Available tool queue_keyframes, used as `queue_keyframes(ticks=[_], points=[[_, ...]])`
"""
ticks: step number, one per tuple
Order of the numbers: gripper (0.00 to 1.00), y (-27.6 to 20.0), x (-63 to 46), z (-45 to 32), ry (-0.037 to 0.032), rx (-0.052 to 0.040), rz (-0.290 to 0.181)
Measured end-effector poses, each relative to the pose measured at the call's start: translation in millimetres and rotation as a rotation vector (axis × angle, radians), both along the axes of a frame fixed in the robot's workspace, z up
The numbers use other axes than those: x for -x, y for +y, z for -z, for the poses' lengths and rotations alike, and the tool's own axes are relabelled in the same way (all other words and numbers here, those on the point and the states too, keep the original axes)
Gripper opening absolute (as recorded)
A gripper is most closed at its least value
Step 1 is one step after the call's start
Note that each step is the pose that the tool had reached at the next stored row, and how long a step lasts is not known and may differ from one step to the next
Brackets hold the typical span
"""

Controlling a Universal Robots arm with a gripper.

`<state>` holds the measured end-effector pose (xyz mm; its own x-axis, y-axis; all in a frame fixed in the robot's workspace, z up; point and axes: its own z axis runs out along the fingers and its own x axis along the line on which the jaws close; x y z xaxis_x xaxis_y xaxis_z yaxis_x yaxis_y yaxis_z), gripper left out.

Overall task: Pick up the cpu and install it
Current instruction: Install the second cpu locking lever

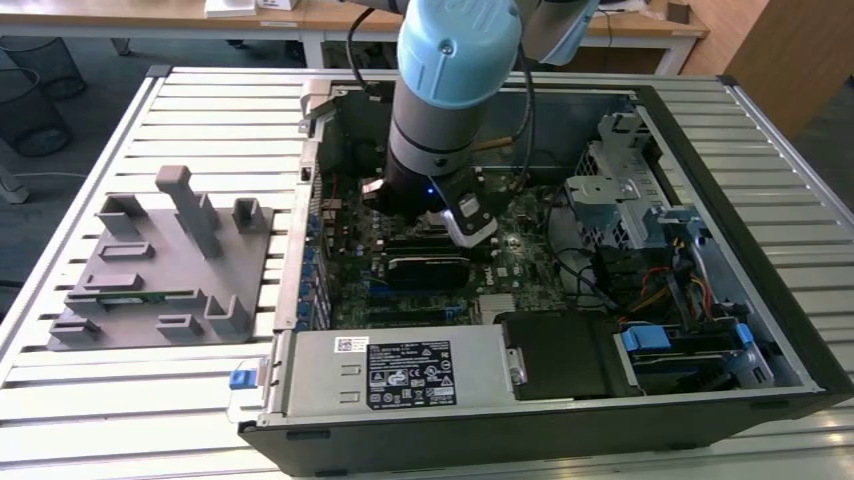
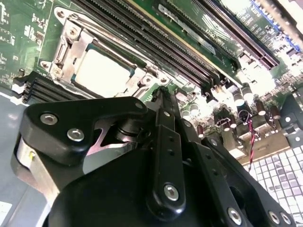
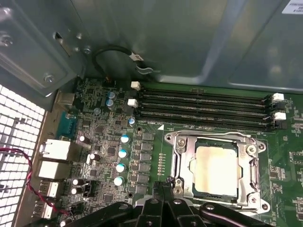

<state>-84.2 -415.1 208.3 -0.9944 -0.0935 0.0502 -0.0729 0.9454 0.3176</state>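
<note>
The cpu [image 3: 215, 170], light, stiff and fragile, is seated in its socket frame [image 3: 182, 144]; the claw [image 2: 163, 97] is clenched, empty.

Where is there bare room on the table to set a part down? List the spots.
Bare slats of the table run between the grey tray and the near edge, and also behind the tray. The case is crowded inside: the arm hangs over the board.

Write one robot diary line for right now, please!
cpu: seated in socket frame | gripper: above motherboard, beside socket, holding nothing
</note>
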Motion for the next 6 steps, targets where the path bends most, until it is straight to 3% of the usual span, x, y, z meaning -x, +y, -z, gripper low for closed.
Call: queue_keyframes(ticks=[6], points=[[0.11, 0.0, 0.0, -7.4, -0.0001, -0.0001, 0.0]])
